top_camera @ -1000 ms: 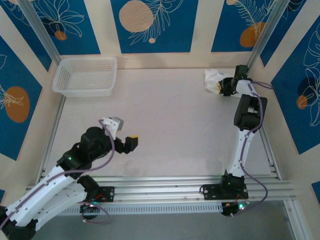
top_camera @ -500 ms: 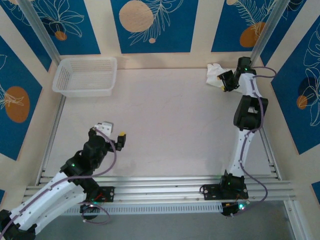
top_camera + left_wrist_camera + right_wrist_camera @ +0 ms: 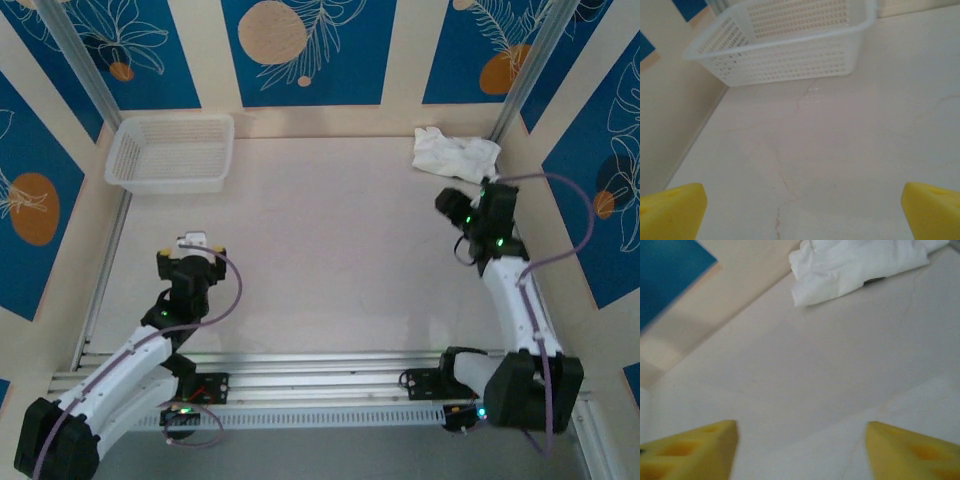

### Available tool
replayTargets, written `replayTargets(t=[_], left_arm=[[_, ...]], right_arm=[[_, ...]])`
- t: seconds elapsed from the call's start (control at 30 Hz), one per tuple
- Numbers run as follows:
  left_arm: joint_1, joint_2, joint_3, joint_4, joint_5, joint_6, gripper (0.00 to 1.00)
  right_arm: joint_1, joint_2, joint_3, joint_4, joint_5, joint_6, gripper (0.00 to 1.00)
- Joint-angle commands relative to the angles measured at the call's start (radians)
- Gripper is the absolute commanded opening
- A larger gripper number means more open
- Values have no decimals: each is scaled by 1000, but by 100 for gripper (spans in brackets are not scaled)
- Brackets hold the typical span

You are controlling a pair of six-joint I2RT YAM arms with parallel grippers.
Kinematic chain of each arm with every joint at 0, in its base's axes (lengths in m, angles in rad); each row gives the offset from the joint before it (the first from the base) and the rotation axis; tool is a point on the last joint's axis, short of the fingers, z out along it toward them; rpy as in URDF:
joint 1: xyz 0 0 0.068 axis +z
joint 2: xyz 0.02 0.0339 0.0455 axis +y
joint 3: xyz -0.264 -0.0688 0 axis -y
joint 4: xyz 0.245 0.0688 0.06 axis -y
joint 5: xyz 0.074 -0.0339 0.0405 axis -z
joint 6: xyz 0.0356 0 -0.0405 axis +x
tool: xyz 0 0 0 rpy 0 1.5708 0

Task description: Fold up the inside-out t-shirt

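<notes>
- One table (image 3: 330,250), one basket, one t-shirt and two arms, each with one gripper.
- The single white mesh basket (image 3: 170,152) sits at 10 o'clock on the table in the top view, against the far left corner. In the left wrist view it (image 3: 790,45) lies at 12 o'clock, ahead of the fingers. It sits where it did a second ago.
- The left gripper (image 3: 190,262) is at 8 o'clock on the table, facing 12 o'clock toward the basket and well apart from it. Its jaws are wide apart with nothing between them. In its own view (image 3: 802,212) the two yellow pads (image 3: 670,210) sit at the bottom corners over bare table.
- A second ago this gripper reached out nearer the middle and faced 3 o'clock. It has since drawn back to the left and turned.
- The right gripper (image 3: 455,207) is at 2 o'clock on the table, just short of the t-shirt and not touching it. Its jaws are spread and hold nothing. In its own view (image 3: 800,450) there is bare table between the pads.
- A second ago it was right at the cloth in the corner. It has since pulled back toward 6 o'clock.
- The one t-shirt (image 3: 455,155) lies crumpled at 1 o'clock, in the far right corner. In the right wrist view it (image 3: 855,265) is at 1 o'clock. It now lies free.
</notes>
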Motion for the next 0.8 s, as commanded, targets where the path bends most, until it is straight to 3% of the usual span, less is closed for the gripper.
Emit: replayTargets(t=[0.0,0.1,0.2,0.3,0.37,0.4,0.47,0.53,0.57,0.63,0.77], left_arm=[[44,45,-21,139,-1,4,100],[73,122,-17,210,-7,9,100],[101,216,-10,300,-7,25,99],[132,320,20,352,20,47,100],[146,367,28,392,56,66,100],[156,386,29,408,74,67,100],[176,416,29,423,107,56,100],[200,453,29,453,143,56,100],[211,471,29,470,164,56,100],[248,514,35,522,235,60,100],[334,632,53,675,381,27,100]], right_arm=[[45,-45,-203,304,190,-196,83],[59,4,-294,447,226,-292,85],[59,134,-294,518,181,-335,86],[61,285,-354,796,119,-366,86],[60,333,-279,710,79,-340,84],[67,374,-321,846,39,-346,85],[154,515,-398,1171,131,-425,88],[140,453,-369,991,148,-391,97],[113,480,-392,1094,107,-379,99],[117,454,-375,1010,117,-378,99],[143,469,-384,1063,162,-398,99]])
